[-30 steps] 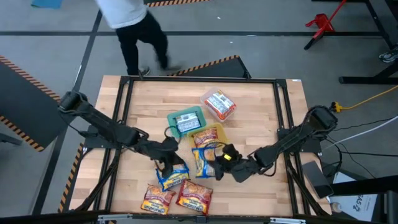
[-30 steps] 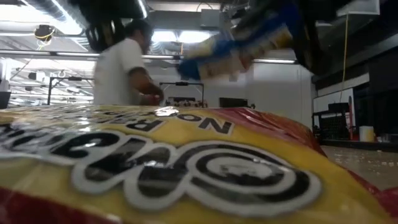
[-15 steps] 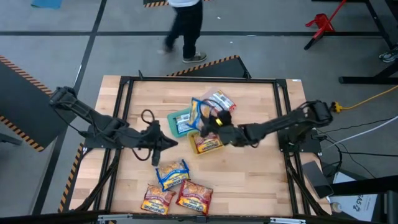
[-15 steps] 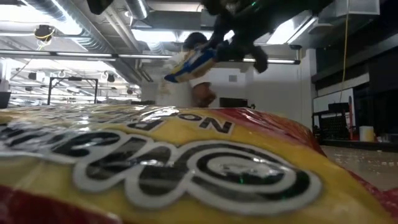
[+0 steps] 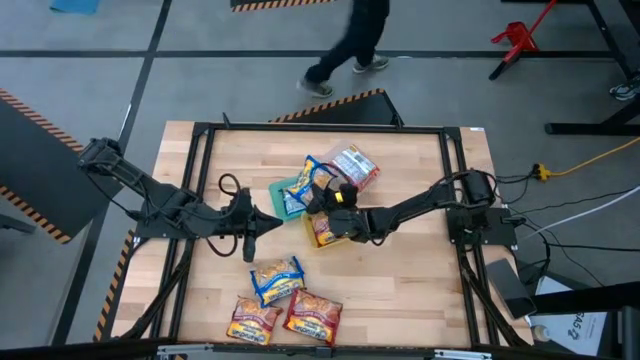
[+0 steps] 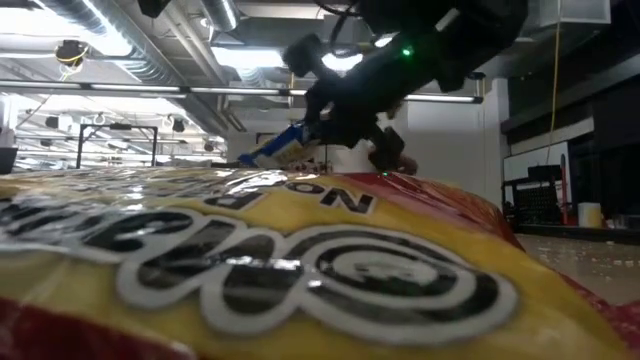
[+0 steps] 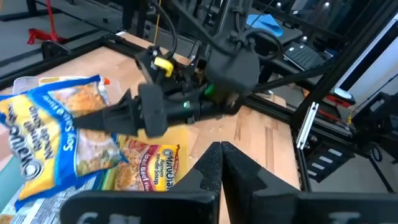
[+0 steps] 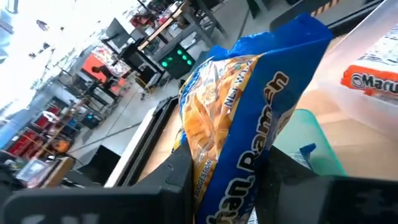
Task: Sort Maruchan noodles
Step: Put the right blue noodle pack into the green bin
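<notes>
Since a moment ago I have carried the blue packet (image 5: pixel 318 178) further back, so my right gripper (image 5: pixel 325 192), clamped on it, now holds it above the teal container (image 5: pixel 291 193); my left gripper (image 5: pixel 262 221), fingers pressed together and empty, has risen and drawn back to mid-table. One blue packet (image 5: pixel 277 280) and two orange ones (image 5: pixel 314 314) lie near the wooden table (image 5: pixel 420 260)'s front edge, while a person (image 5: pixel 350 45) walks the grey floor behind.
</notes>
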`<state>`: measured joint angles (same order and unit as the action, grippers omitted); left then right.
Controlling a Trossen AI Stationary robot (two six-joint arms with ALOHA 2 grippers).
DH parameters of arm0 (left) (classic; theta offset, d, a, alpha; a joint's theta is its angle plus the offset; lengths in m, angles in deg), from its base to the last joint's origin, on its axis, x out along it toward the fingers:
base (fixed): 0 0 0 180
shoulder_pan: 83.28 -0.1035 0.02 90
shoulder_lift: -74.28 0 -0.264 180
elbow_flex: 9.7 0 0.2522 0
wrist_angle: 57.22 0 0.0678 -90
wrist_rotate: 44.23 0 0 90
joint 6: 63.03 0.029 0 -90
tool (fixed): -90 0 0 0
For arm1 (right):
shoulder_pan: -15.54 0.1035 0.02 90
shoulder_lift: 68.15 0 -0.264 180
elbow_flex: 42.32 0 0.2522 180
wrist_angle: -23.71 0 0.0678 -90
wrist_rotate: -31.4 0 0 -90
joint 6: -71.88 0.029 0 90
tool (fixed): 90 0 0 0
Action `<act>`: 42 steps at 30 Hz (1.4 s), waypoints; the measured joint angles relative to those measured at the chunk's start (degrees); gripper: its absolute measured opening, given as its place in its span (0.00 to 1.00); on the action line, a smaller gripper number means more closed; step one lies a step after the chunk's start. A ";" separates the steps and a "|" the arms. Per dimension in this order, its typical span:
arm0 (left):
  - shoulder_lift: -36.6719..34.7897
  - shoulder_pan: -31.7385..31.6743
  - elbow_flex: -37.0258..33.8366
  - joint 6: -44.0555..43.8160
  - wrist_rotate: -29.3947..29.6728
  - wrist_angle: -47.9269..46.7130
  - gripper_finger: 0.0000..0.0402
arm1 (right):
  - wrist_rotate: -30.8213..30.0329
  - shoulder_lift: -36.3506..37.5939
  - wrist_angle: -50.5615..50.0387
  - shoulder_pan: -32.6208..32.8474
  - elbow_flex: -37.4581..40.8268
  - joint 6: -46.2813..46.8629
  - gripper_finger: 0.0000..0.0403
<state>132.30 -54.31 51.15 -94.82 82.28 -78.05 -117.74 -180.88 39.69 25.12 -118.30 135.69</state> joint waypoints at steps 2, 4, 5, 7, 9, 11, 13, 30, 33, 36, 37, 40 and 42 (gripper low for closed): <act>0.00 0.00 0.00 0.00 0.02 0.01 0.01 | -0.29 -1.14 -0.18 -0.33 -2.63 -2.55 0.22; 0.00 0.00 0.00 0.00 0.03 0.07 0.02 | 0.17 -2.18 -1.90 -0.47 -5.81 -5.09 0.22; 0.00 0.00 0.00 0.00 0.04 0.05 0.02 | 0.13 -2.75 -4.33 -0.66 -7.49 -6.33 0.22; 0.02 0.00 0.00 0.00 0.01 0.02 0.02 | 0.65 -4.21 -10.29 -0.70 -11.41 -8.08 0.22; 0.02 0.00 0.00 0.00 -0.02 0.03 0.01 | 0.19 -5.18 -17.58 -0.74 -15.38 -9.36 0.22; 0.02 0.00 0.00 0.02 -0.04 0.02 0.00 | -0.72 -6.41 -23.24 -0.74 -19.17 -9.97 0.22; 0.02 0.00 0.00 0.02 -0.04 0.04 0.00 | -1.56 -7.66 -28.29 -0.72 -21.52 -10.35 0.22; -1.78 4.83 0.00 0.33 -1.63 -0.15 0.01 | 29.50 0.13 -59.38 -8.55 -35.74 -62.50 0.22; -2.66 6.21 0.00 0.40 -1.74 -0.22 0.01 | 40.31 -0.10 -62.62 -12.65 -38.83 -70.27 0.22; -3.89 7.33 0.00 0.50 -1.71 -0.22 0.00 | 49.31 -0.58 -63.71 -16.52 -39.47 -77.35 0.22; -4.29 7.62 0.00 0.52 -1.74 -0.23 0.01 | 52.02 -0.61 -63.53 -17.73 -39.54 -79.36 0.22; -5.22 8.14 0.00 0.53 -1.73 -0.21 0.01 | 59.63 -0.71 -62.84 -21.29 -39.84 -83.87 0.22; -5.77 8.17 0.00 0.61 -1.73 -0.29 0.01 | 63.99 -1.02 -63.73 -23.26 -39.78 -86.53 0.22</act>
<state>126.53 -46.13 51.15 -94.20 80.55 -78.34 -53.75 -181.91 -24.04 1.86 -158.08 49.16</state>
